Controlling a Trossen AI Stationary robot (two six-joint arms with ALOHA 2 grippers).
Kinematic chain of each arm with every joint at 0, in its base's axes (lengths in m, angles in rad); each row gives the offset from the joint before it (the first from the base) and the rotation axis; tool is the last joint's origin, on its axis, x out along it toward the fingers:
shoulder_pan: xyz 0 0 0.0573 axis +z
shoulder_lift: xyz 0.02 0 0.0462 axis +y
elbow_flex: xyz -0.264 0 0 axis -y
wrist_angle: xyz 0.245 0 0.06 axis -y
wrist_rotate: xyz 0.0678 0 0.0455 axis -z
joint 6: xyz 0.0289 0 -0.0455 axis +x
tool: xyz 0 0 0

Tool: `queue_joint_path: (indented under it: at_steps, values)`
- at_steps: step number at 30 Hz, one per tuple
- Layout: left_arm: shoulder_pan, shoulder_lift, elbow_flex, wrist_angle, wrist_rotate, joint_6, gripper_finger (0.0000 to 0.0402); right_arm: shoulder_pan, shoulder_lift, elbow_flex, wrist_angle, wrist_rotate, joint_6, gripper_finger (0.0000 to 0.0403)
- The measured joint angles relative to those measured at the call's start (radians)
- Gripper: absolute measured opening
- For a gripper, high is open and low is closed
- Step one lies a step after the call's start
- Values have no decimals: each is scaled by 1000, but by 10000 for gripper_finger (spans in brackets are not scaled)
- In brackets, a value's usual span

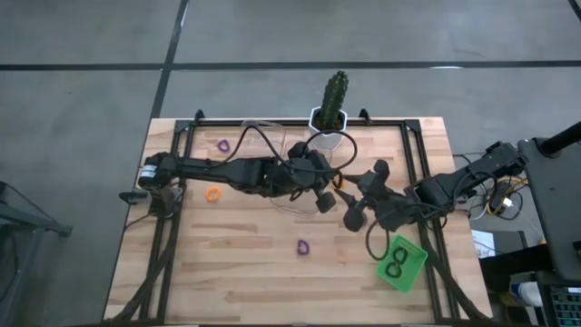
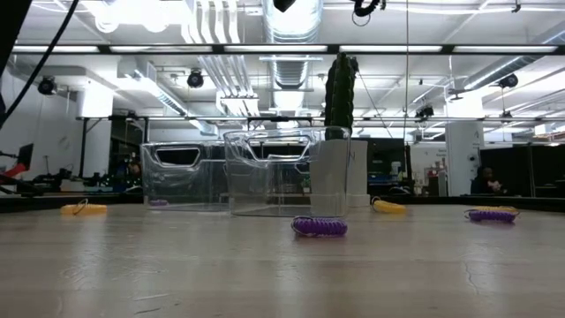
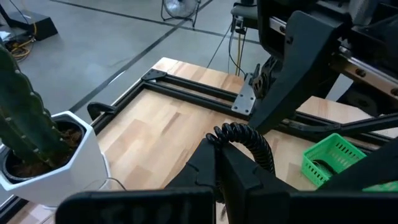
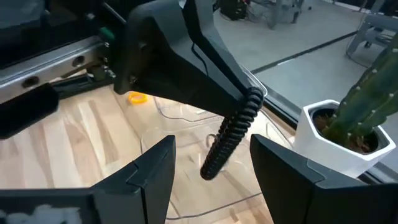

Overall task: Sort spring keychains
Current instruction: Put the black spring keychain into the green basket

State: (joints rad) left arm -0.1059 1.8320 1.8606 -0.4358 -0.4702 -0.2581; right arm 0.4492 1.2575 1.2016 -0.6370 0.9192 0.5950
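My left gripper (image 3: 216, 150) reaches from the table's left to its middle (image 1: 329, 198) and is shut on a black spring keychain (image 4: 231, 134). My right gripper (image 4: 212, 152) comes from the right (image 1: 361, 193) and is open. Its two fingers stand on either side of the hanging black coil without touching it. Purple keychains (image 1: 303, 246) (image 1: 222, 144) and orange ones (image 1: 213, 193) (image 2: 388, 207) lie flat on the wooden table. A green basket (image 1: 400, 263) at the near right holds black keychains. Neither gripper shows in the low view. My left gripper pinches one end of the black keychain (image 3: 221, 132) between its two fingertips (image 4: 247, 93). The fingers come from the table's left, slanting a little down. The coil curls out past the tips and hangs below them, lifted clear of the table.
A cactus in a white pot (image 1: 329, 118) stands at the far middle, close to both grippers. Two clear plastic containers (image 2: 185, 177) (image 2: 274, 172) sit beside it, partly under the left arm. Black frame rails (image 1: 182, 182) run along the table's edges.
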Motion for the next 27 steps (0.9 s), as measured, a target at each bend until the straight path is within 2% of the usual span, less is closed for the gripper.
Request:
queue_joint_path:
  at_steps: [10,14,21,27]
  values:
    - [-1,0,0,-10,5,1,4,-43,8,-13,-4,0,38,194]
    - [-2,0,0,-13,6,1,4,-43,7,-13,-3,0,39,150]
    - [-2,0,0,-16,5,1,6,-42,7,-14,-3,-3,36,30]
    - [-2,0,0,-16,5,-2,21,-42,6,-14,-3,-4,34,23]
